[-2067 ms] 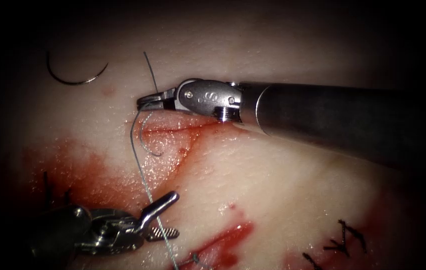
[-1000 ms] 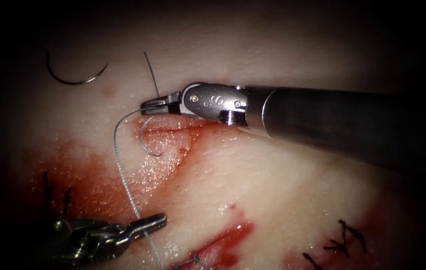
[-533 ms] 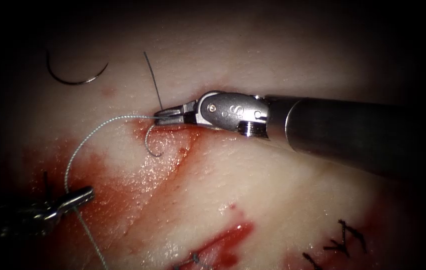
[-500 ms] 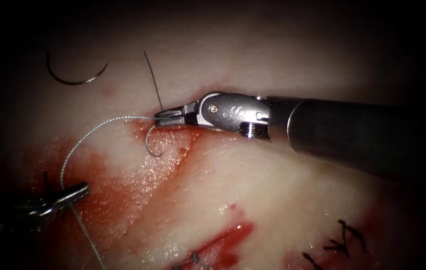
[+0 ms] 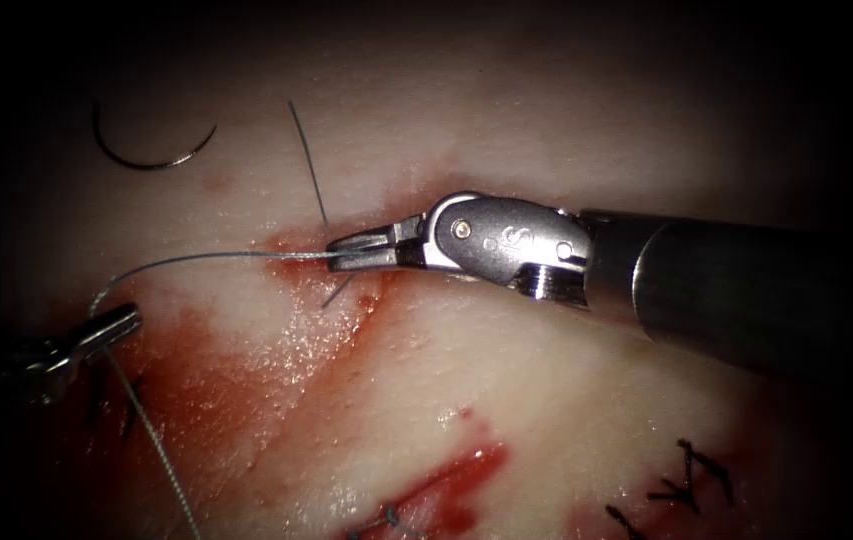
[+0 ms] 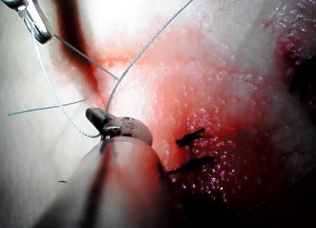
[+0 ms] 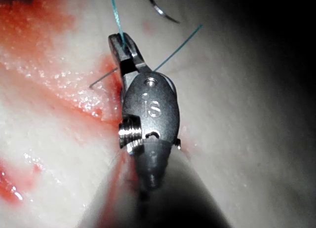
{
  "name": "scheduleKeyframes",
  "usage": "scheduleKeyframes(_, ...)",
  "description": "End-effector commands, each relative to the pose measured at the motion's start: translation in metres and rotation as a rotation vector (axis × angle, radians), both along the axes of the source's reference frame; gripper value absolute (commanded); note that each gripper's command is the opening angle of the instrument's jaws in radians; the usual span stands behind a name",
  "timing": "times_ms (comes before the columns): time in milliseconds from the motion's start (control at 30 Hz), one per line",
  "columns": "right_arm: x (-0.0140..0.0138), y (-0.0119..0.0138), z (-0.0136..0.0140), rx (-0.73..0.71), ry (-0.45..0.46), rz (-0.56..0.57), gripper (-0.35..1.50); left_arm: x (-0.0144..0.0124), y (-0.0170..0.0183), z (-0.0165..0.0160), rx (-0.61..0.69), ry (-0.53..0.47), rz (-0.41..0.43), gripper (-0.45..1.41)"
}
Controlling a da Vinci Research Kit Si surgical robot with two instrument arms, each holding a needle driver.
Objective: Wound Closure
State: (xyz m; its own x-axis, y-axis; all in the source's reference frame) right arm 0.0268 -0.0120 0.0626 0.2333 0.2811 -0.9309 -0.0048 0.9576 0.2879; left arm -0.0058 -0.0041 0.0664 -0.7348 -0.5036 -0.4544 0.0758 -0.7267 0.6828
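The right claw (image 5: 338,253) comes in from the right and lies low over the tissue (image 5: 566,400), its jaws closed on the thread (image 5: 206,258) at the upper end of the cut (image 5: 341,320). From its tip the thread runs slack to the left, nearly level at first and then curving down, bends at the left claw (image 5: 126,320), whose jaws are pinched shut on it, and then trails down toward the lower edge of the endoscope view. A short dark tail of thread (image 5: 306,160) rises from the right claw's tip, and another short end pokes out just below the jaws, over the red fluid (image 5: 216,390).

The curved needle (image 5: 151,150) lies free on the pale tissue, up and to the left of the cut, well apart from both claws and held by neither; it rests on the surface, not in the tissue.

In the right wrist view the right claw (image 7: 120,40) grips the thread (image 7: 115,13) at the very tip, with the needle (image 7: 160,8) lying beyond it. In the left wrist view the left claw (image 6: 96,114) holds the thread (image 6: 148,43) where it bends. Dark finished stitches (image 5: 686,480) sit at the lower right.
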Motion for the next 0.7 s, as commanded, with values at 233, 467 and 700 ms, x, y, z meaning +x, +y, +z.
scheduleKeyframes(233, 0.0007, 0.0014, 0.0016, 0.052, -0.02, 0.04, 1.33, -0.0005, 0.0015, 0.0018, -0.008, 0.0, 0.006, -0.45)
scheduleKeyframes(467, -0.0009, 0.0023, 0.0019, 0.107, 0.022, 0.075, 1.48, 0.0001, 0.0009, 0.0021, -0.013, 0.012, 0.021, -0.45)
scheduleKeyframes(700, -0.005, 0.0049, 0.0041, 0.074, 0.057, 0.122, -0.35, 0.0, 0.0005, 0.0021, -0.019, 0.022, 0.025, -0.45)
